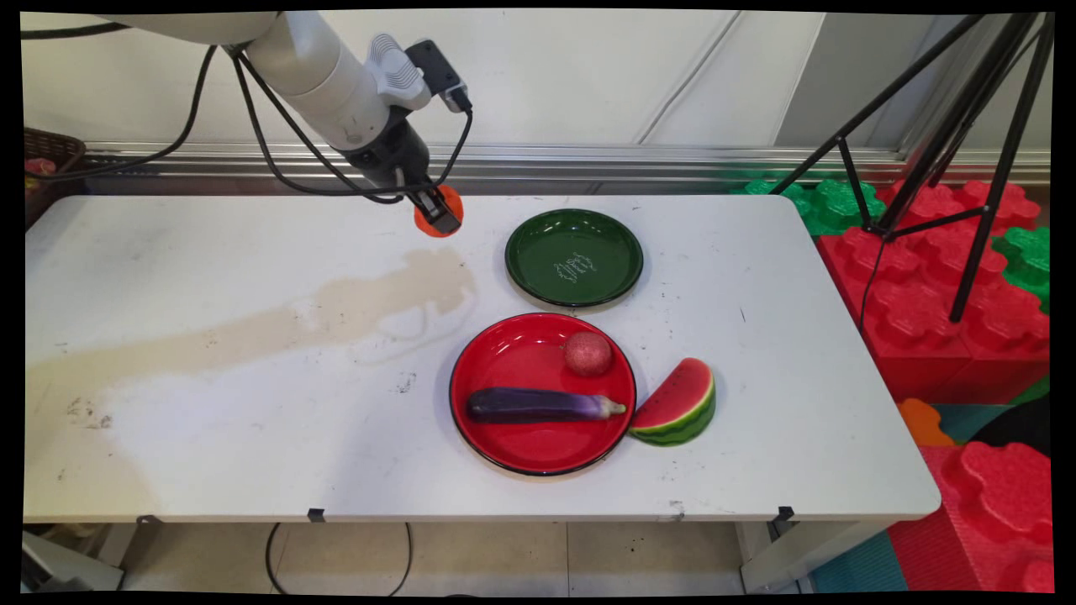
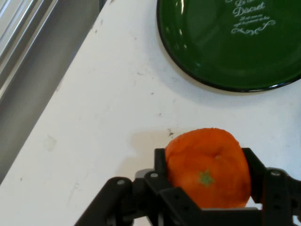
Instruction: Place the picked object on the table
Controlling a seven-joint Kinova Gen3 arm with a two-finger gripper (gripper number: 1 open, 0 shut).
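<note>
My gripper point(image 1: 439, 214) point(image 2: 207, 176) is shut on an orange point(image 1: 429, 221) point(image 2: 208, 167), with a finger on each side of it. It hangs a little above the table near the far edge, left of an empty green plate point(image 1: 574, 256) point(image 2: 230, 42). In the hand view the orange's green stem spot faces the camera and its shadow lies on the white table below.
A red plate point(image 1: 521, 441) nearer the front holds a purple eggplant point(image 1: 542, 406) and a small red fruit point(image 1: 587, 353). A watermelon slice point(image 1: 679, 403) lies just right of it. Red and green foam blocks point(image 1: 933, 286) and a tripod point(image 1: 967, 151) stand off the table's right end.
</note>
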